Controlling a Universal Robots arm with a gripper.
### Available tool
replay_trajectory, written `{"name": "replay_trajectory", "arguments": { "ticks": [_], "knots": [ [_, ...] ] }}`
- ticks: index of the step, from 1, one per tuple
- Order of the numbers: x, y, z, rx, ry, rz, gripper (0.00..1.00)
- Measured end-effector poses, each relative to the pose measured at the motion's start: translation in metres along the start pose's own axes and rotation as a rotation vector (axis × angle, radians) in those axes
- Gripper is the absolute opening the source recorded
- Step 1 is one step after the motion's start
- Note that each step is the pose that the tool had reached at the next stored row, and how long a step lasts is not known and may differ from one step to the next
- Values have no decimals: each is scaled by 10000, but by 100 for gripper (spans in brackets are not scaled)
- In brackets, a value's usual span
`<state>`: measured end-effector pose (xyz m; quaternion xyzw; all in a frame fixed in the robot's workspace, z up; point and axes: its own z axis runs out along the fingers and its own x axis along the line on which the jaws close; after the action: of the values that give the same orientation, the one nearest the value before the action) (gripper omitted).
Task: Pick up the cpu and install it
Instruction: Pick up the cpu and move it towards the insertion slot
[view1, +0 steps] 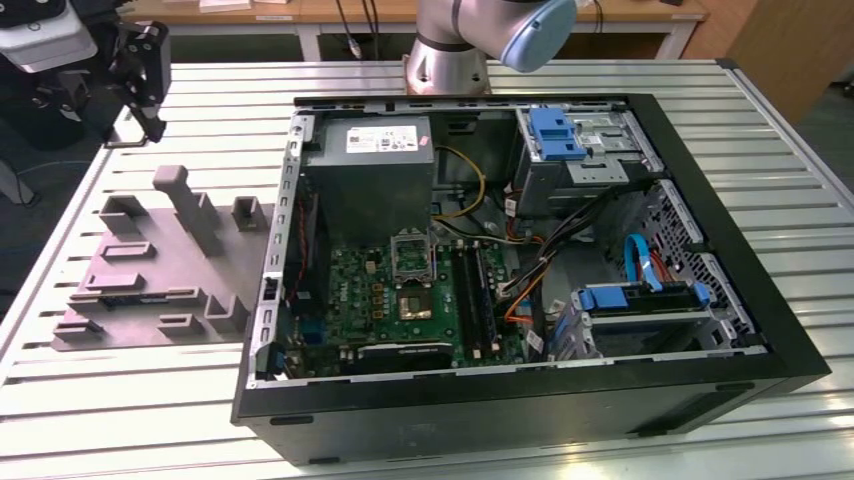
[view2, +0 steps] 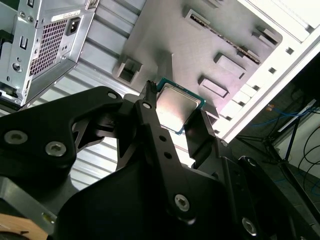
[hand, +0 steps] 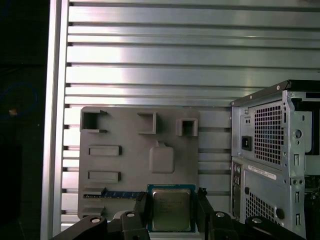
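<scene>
The cpu (hand: 171, 209) is a small square chip with a pale metal top and a green rim. It sits between the two black fingers of my gripper (hand: 171, 210), which is shut on its opposite edges. In the second wrist view the cpu (view2: 178, 107) is held the same way by the gripper (view2: 176, 114), high above the grey fixture plate (view2: 200, 45). In the exterior view the gripper (view1: 147, 120) hangs at the far left, above the table and well apart from the open computer case (view1: 747, 330). The motherboard's dark socket (view1: 406, 303) lies in the case with its metal frame (view1: 411, 255) raised.
The grey fixture plate (view1: 147, 290) with raised holders lies on the slatted table at the exterior view's left, beside the case. A grey power supply box (view1: 374, 170), blue drive brackets (view1: 554, 130) and loose cables (view1: 534, 270) crowd the case around the motherboard.
</scene>
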<state>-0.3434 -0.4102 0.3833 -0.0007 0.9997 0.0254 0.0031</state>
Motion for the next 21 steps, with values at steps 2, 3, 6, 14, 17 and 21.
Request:
{"name": "replay_trajectory", "arguments": {
  "ticks": [2,3,6,14,17,21],
  "knots": [
    [0,0,0,0,0,0,47],
    [-2,0,0,0,-1,0,47],
    [-12,0,1,0,-1,-1,47],
    [-66,0,4,0,-1,0,47],
    [-76,0,4,0,1,0,47],
    [-83,0,4,0,0,0,47]
  ]
}}
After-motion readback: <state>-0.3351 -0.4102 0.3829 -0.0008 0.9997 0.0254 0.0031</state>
